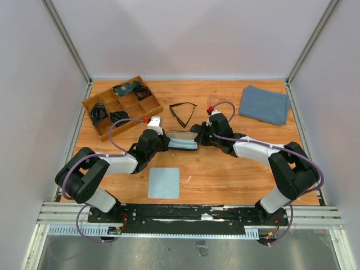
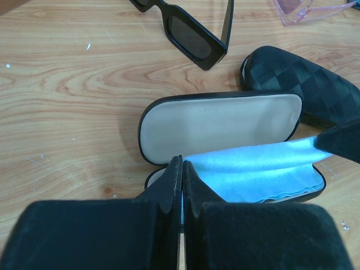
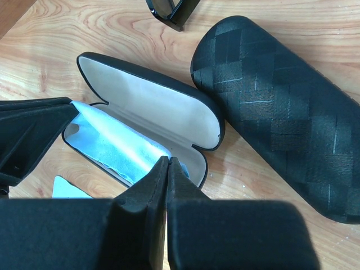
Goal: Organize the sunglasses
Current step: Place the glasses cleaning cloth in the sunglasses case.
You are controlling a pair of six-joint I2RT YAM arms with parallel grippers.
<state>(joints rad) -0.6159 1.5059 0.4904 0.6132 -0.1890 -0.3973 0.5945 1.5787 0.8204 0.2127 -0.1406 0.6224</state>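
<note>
Between the two arms, at the middle of the counter [image 1: 225,169], an open case [image 2: 219,121] is seen with a light blue cloth [image 2: 253,169] spread in its lower shell. The cloth appears to be pinched at either end: by the left claw [image 2: 181,169] on one side and the right claw [image 3: 167,166] on the other, both fully closed. Neither pair has been put away. The black sunglasses [image 1: 183,111] lie unfolded on the counter just beyond the open case, and the pink sunglasses [image 2: 304,8] lie near them, toward the right. If the cloth is drawn harder by one claw than by the other, it could be slipped from the weaker pinch or dragged out of the shell. Since nothing holds the case down, it could be pulled along and shoved against the closed case [image 3: 275,107] just beside it, or into the black sunglasses. The lid might also be knocked shut by a passing finger. How much fabric is actually caught cannot be judged — the pinch points are masked by the pads themselves. The pink sunglasses are cut off at the edge of the left wrist view and barely made out from above. Only a corner of the black pair is caught by the right wrist camera, and the dark contents of the wooden tray [image 1: 132,121] cannot be identified.
</note>
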